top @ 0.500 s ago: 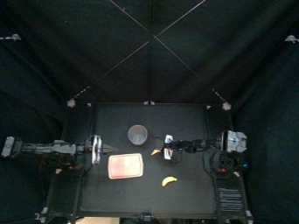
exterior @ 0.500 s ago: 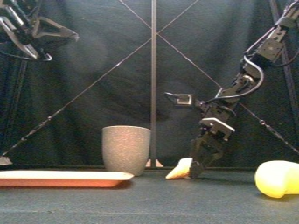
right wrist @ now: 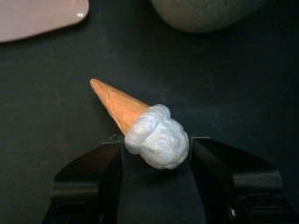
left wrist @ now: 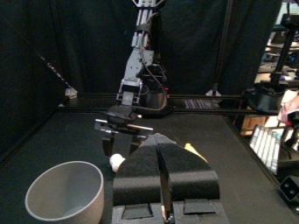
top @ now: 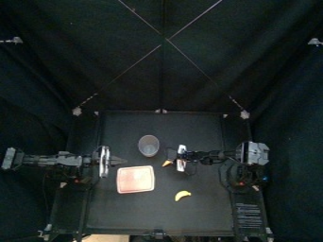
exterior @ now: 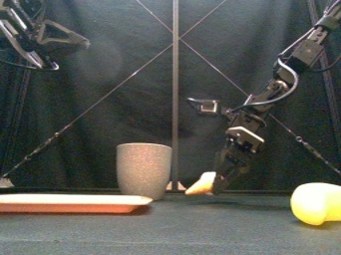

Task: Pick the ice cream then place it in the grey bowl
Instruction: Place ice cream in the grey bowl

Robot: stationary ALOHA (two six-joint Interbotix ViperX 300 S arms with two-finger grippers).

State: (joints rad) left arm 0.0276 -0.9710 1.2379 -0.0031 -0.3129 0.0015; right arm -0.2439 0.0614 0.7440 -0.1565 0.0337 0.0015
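Pinching ice cream [right wrist: 138,122], right claw [exterior: 224,175] — just beside the grey bowl [exterior: 144,167].

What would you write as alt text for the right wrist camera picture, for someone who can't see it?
A toy ice cream, an orange cone with a white scoop, is gripped by its scoop between the two black jaws of the right gripper, over a black table. Beyond the cone are part of a grey cup and a corner of a pink tray.
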